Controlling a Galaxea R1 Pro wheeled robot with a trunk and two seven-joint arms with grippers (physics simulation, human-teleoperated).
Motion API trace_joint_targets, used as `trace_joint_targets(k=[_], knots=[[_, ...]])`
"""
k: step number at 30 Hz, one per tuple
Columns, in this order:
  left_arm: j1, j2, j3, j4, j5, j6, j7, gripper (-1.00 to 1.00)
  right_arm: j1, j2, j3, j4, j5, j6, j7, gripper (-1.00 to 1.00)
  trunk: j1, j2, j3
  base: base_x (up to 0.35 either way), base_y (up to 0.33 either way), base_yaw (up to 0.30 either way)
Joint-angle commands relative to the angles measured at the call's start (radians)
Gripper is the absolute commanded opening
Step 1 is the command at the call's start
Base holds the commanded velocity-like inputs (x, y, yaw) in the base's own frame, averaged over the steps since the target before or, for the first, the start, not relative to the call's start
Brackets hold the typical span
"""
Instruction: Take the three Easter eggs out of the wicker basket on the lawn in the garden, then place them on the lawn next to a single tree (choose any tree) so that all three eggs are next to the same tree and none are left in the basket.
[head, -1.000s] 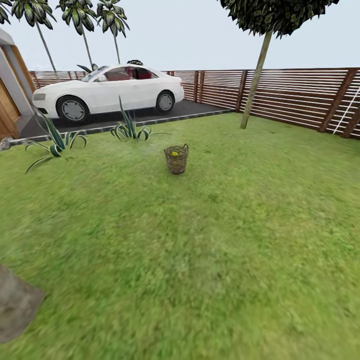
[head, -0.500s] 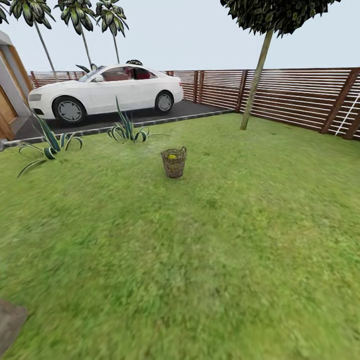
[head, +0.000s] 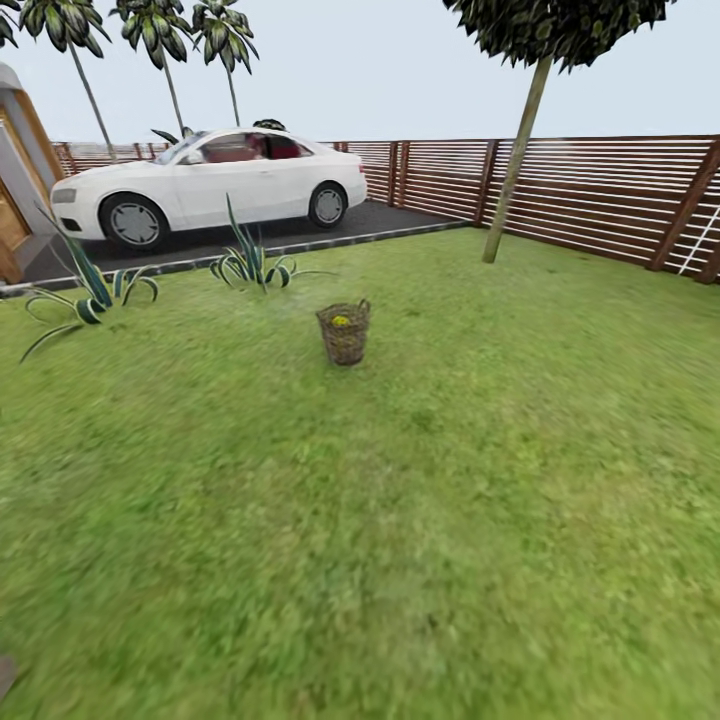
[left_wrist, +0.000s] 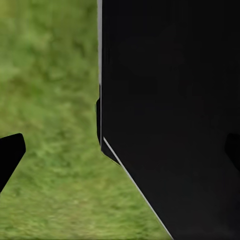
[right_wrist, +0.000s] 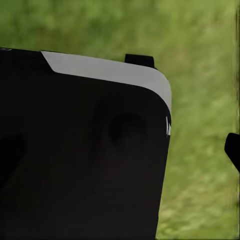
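While the basket (head: 344, 333) stands well ahead on the lawn (head: 420, 500) with a yellow egg (head: 341, 321) showing inside, we judge the eggs light, smooth and best cradled around the middle, though we cannot tell how our fingers stand.

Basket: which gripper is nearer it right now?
Cannot tell. The basket sits far ahead on the lawn; both wrist views face grass beside black robot bodywork, so both arms look tucked, similarly far.
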Motion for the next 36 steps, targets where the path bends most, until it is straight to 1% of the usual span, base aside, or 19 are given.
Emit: trace_joint_targets(k=[1,5,11,13,14,15,20,26,36], knots=[[0.0,0.0,0.004,-0.001,0.001,-0.002,0.001,1.0,0.0,-0.002,0.002,0.0,0.005,-0.003,0.001,1.0,0.001,0.0,-0.001,0.327,-0.1,0.192],[0.0,0.0,0.003,-0.002,0.001,-0.002,0.001,1.0,0.0,0.001,0.001,0.0,0.005,-0.003,0.001,1.0,0.001,0.0,-0.001,0.327,-0.099,0.231],[0.0,0.0,0.002,-0.002,0.001,-0.002,0.001,1.0,0.0,0.002,0.005,0.002,0.012,-0.003,0.003,1.0,0.001,0.0,-0.001,0.327,-0.098,0.039],[0.0,0.0,0.003,-0.002,0.001,-0.002,0.001,1.0,0.0,-0.014,0.008,0.001,0.014,-0.003,0.019,1.0,0.001,0.0,-0.001,0.327,-0.098,0.003],[0.0,0.0,0.003,-0.002,0.001,-0.002,0.001,1.0,0.0,-0.019,0.008,0.001,0.014,-0.004,0.042,1.0,0.001,0.0,-0.001,0.327,-0.098,0.001],[0.0,0.0,0.002,-0.002,0.001,-0.002,0.001,1.0,0.0,-0.021,0.007,0.002,0.013,-0.003,0.063,1.0,0.001,0.0,-0.001,0.327,-0.098,0.001],[0.0,-0.001,0.002,-0.002,0.001,-0.002,0.001,1.0,0.0,-0.02,0.006,0.004,0.009,-0.002,0.084,1.0,0.001,0.0,-0.001,0.327,-0.098,0.039],[0.0,-0.001,0.002,-0.001,0.001,-0.002,0.001,1.0,0.0,-0.026,0.004,0.005,0.005,-0.004,0.083,1.0,0.001,0.0,-0.001,0.327,-0.098,0.262],[0.0,0.0,0.003,-0.001,0.001,-0.002,0.001,1.0,0.0,-0.022,0.004,0.005,0.004,-0.017,0.078,1.0,0.001,0.0,-0.001,0.327,-0.098,0.273]])
